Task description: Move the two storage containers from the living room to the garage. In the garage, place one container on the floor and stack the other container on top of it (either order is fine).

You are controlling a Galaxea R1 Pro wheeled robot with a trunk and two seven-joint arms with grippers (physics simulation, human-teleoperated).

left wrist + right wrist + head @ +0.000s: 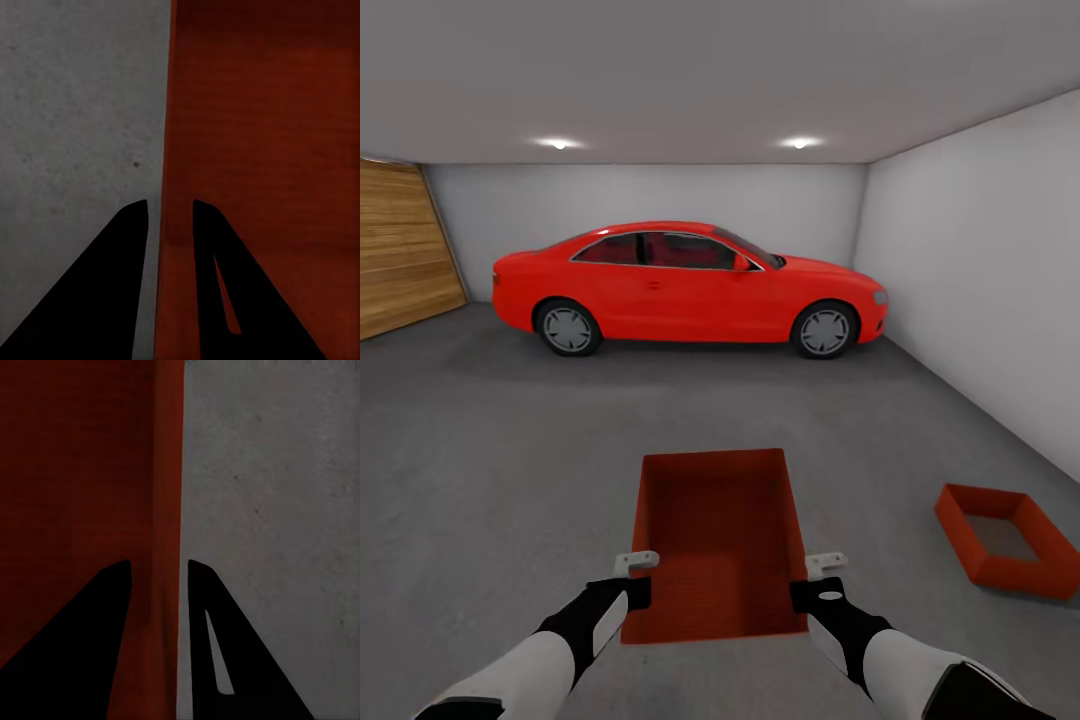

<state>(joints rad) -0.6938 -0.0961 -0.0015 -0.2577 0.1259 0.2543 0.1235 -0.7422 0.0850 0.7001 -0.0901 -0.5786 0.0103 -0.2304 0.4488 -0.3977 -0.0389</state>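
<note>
I am in the garage, holding one orange-red storage container (718, 535) low in front of me above the dark grey floor (490, 470). My left gripper (635, 580) is shut on its left wall, and in the left wrist view the left gripper (169, 206) has one finger on each side of the container's wall (255, 135). My right gripper (822, 578) is shut on the right wall; the right wrist view shows the right gripper (159, 564) astride the container's rim (166, 472). The other storage container (1008, 540) sits on the floor to the right.
A red car (685, 290) is parked across the back of the garage. A wooden door (400, 250) is at the far left, and a white wall (980, 280) runs along the right, close to the container on the floor.
</note>
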